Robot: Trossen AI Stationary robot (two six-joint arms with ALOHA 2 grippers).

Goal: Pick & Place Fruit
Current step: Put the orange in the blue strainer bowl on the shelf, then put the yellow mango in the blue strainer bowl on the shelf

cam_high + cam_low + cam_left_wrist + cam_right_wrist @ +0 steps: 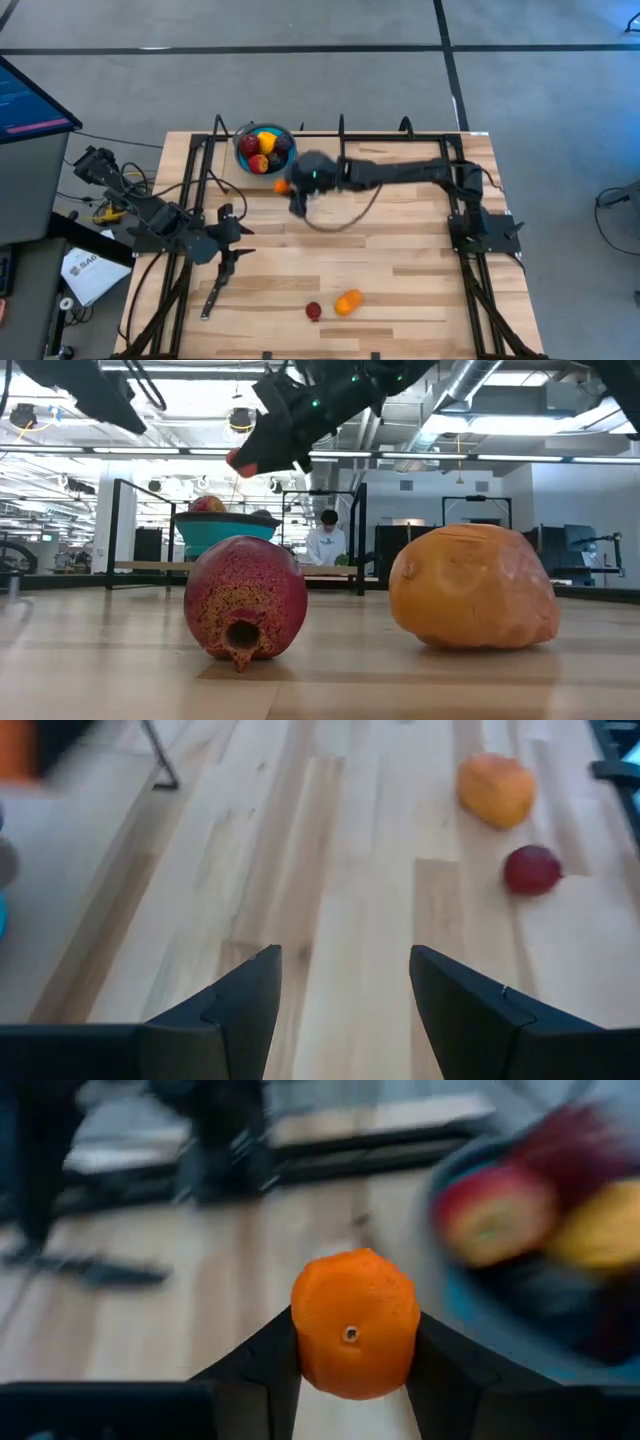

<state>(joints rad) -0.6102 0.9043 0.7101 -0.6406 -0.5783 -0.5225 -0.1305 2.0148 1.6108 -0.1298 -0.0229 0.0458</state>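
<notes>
My right gripper is shut on a small orange fruit, up in the air just near of the blue bowl. The bowl stands at the table's far edge and holds several fruits in yellow, red and dark colours. A red fruit and an orange-yellow fruit rest side by side on the wood near the front edge. They fill the low view as the red fruit and the orange-yellow fruit. My left gripper hovers open over bare wood at the left. My right gripper pinches the orange fruit by its two opposite sides between its two fingers. The fingers come from the table's right side, slanting downward. The fruit is lifted clear of the table, close beside the bowl's near rim.
A slim dark knife lies on the wood near the left front, just beyond my left gripper. Black frame rails run along the table's far edge and sides. A person sits in the room far behind the table.
</notes>
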